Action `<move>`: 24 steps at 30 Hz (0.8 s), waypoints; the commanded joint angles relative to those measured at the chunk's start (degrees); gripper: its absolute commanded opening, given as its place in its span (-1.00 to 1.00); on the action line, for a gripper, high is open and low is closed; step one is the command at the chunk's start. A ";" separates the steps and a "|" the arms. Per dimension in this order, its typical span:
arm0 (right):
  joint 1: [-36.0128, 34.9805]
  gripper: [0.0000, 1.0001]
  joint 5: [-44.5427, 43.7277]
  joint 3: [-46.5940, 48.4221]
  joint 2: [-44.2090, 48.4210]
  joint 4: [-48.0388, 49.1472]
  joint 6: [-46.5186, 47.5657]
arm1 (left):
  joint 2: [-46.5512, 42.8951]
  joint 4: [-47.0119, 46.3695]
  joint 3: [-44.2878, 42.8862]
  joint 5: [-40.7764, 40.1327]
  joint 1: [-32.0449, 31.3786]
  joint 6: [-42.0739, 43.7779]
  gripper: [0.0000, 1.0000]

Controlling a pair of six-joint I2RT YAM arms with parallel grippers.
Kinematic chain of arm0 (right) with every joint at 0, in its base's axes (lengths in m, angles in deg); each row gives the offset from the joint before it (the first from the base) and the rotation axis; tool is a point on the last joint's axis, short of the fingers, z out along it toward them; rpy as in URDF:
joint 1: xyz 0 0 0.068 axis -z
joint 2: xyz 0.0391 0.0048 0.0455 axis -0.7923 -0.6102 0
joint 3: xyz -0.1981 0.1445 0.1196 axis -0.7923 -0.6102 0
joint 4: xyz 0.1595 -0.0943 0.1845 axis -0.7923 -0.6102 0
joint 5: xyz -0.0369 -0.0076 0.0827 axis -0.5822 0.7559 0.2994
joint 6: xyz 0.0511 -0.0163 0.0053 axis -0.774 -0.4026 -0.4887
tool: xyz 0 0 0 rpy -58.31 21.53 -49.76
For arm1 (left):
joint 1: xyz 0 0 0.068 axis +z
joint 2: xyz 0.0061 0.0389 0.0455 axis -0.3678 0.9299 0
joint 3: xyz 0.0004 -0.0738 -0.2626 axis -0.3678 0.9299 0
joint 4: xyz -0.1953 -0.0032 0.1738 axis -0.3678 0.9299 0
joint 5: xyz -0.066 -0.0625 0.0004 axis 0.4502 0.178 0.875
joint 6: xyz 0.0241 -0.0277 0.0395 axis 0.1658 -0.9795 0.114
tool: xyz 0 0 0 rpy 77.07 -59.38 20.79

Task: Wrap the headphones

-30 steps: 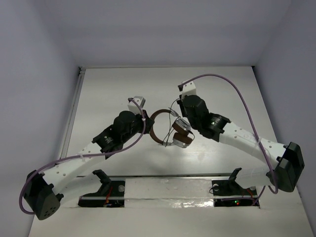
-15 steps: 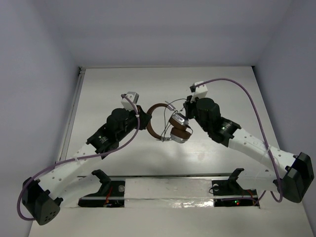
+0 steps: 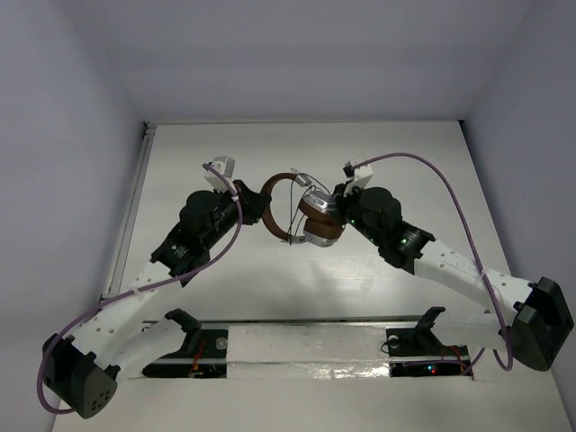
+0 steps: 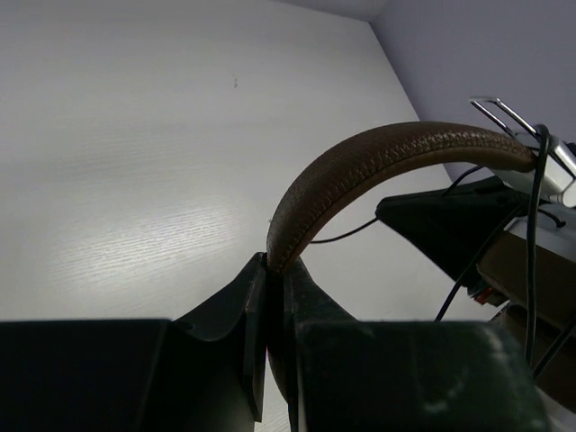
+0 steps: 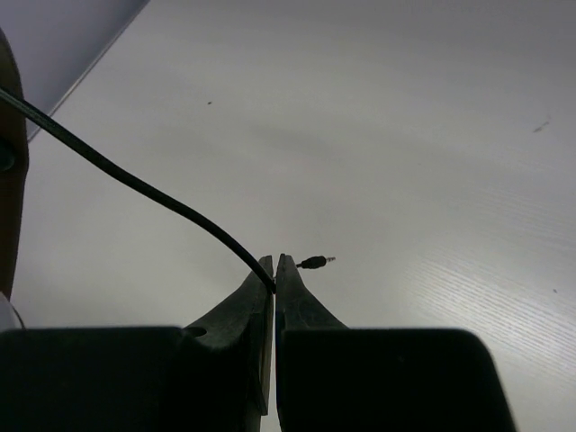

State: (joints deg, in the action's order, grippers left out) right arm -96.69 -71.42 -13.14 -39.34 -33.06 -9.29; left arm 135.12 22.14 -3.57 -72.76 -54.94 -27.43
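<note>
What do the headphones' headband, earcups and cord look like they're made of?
Headband: brown leather or leatherette, matte, with a fine pebbled grain across its surface. Earcups: probably metal, silver with a dull shine, though too small here to be sure. Cord: thin black rubber or plastic sheath, smooth and slightly glossy, bending in a soft curve.

The left arm (image 3: 126, 301) and right arm (image 3: 481, 281) are mounted at the ends of the base rail (image 3: 306, 346). White perforated links (image 3: 441, 259) are joined by black motor housings (image 3: 202, 220); a purple cable (image 3: 407, 156) is looped along each. Dark tapered fingers (image 4: 229, 306) are fitted farthest from the rail.
</note>
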 commanded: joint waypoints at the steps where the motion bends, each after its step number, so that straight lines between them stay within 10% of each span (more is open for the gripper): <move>1: 0.35 -1.00 5.02 -1.32 -0.16 6.72 -2.26 | -0.32 -11.41 -2.33 0.00 0.32 -5.56 -1.00; 24: 10.19 -1.00 28.22 -9.94 1.34 28.08 -25.10 | 7.86 -37.97 1.55 -9.76 0.85 -28.76 -1.00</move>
State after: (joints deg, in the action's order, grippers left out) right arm -87.33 -49.28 -21.80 -36.26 -10.44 -29.09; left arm 143.60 -3.57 -0.47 -77.70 -54.86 -48.13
